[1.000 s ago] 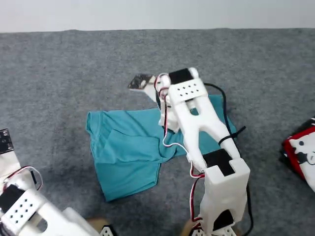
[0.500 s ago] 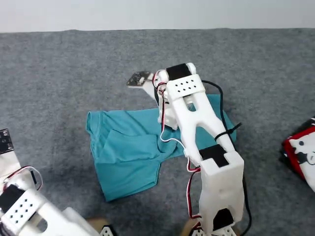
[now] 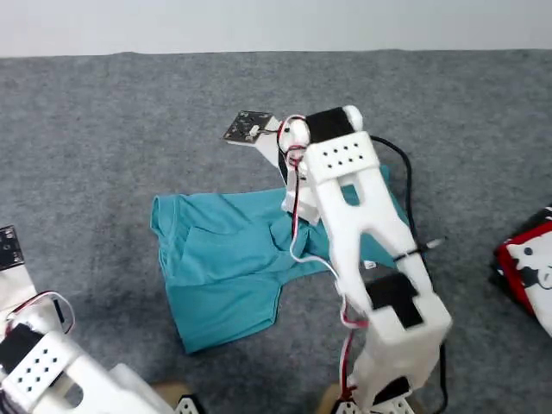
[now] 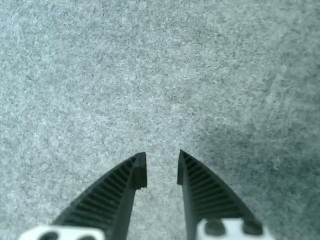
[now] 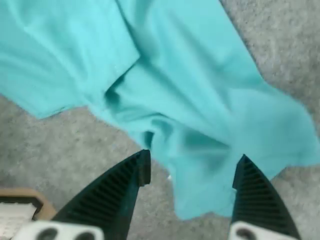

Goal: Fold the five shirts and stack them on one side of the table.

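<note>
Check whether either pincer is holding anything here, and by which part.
Nothing is held. The right pincer hangs open over the teal shirt without gripping it; the left pincer is empty over the grey table cover.

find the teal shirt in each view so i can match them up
High view: the teal shirt lies crumpled mid-table, one side under the right arm.
Right wrist view: the shirt spreads beneath and beyond the open right gripper.
Left wrist view: grey table cover ahead of the left gripper.
Shared landmark: the grey table cover, which borders the shirt.
</note>
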Tool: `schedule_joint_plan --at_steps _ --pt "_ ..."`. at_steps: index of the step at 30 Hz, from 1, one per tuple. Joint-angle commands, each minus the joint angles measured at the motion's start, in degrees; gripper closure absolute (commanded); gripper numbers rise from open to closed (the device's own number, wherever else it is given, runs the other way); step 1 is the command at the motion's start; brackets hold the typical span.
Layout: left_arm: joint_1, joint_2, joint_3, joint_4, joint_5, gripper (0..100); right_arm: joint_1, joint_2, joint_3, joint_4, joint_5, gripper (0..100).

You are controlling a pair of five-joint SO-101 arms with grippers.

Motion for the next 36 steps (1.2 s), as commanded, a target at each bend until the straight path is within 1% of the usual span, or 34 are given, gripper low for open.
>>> schedule_joint_plan --at_steps 1,7,13,16,19,22,25,28,31,36 --pt "0.2 -1.1 -0.9 0.1 -0.4 88 0.2 -9.9 5.0 2.4 -0.5 72.1" --pt "0.4 -1.1 -2.2 1.7 -0.4 88 0.7 -16.6 15.0 2.2 -0.4 72.1" --pt "0.4 -1.1 -2.5 1.7 -0.2 88 3.2 -17.5 18.5 1.9 -0.3 72.1" --pt "0.8 -1.1 -5.4 3.5 0.0 88 5.4 -17.5 18.4 1.9 -0.6 72.1" --pt "5.3 -0.8 -10.1 7.3 0.0 88 7.7 -16.8 18.5 -1.2 -1.2 73.7" --pt "12.6 -0.7 -15.9 11.8 1.6 88 11.3 -14.7 18.4 -6.4 -4.6 81.6" --pt "20.9 -0.5 -20.0 12.9 4.4 88 15.3 -11.6 18.2 -7.7 -6.9 89.0" --pt "27.6 -0.4 -22.8 13.0 5.7 88 17.9 -10.1 18.2 -6.6 -9.3 91.3" --pt "30.9 2.5 -24.8 13.1 7.6 88 18.9 -10.2 17.9 -5.1 -11.6 91.6" --pt "31.0 10.4 -28.4 13.0 9.8 89 20.1 -13.8 14.1 -2.8 -18.5 91.6"
